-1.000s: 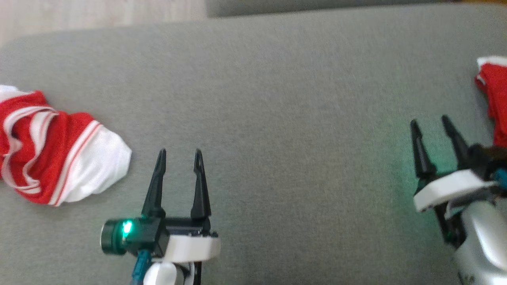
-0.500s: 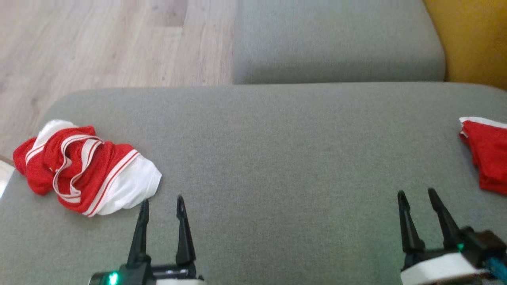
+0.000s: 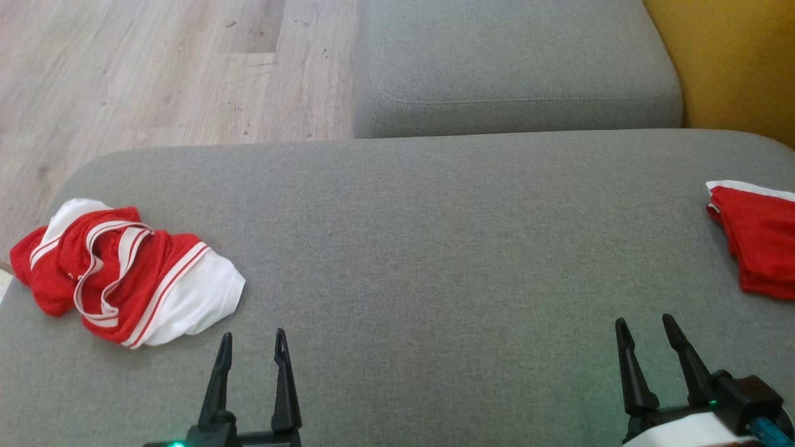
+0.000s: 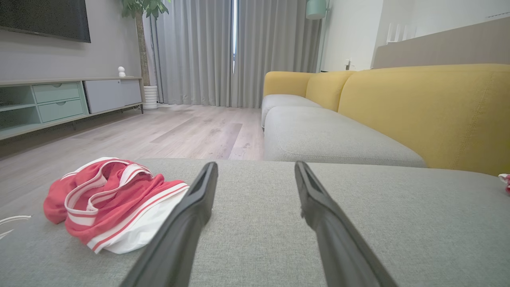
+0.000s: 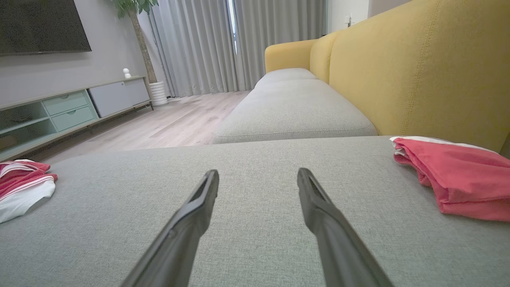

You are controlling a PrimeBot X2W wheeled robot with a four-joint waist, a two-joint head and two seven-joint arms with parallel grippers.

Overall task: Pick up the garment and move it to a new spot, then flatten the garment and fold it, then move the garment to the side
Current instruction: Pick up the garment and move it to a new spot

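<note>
The garment (image 3: 124,276) is a crumpled red piece with white stripes and a white panel, lying near the left end of the grey sofa cushion (image 3: 435,261). It also shows in the left wrist view (image 4: 111,199) and small at the left of the right wrist view (image 5: 22,187). My left gripper (image 3: 253,334) hovers open just right of and nearer than the garment, apart from it, nothing between its fingers (image 4: 199,199). My right gripper (image 3: 643,319) stands open and empty over the cushion's right part (image 5: 258,171).
A second red garment (image 3: 754,239), folded flat, lies at the cushion's right edge (image 5: 454,175). Another grey seat cushion (image 3: 515,68) adjoins at the back, beside the yellow backrest (image 3: 733,62). Wooden floor (image 3: 155,68) lies beyond the cushion's left and far-left edges.
The head camera has tilted up, so the whole picture has shifted and both grippers sit lower in it. The garments lie where they were; both grippers stay open.
</note>
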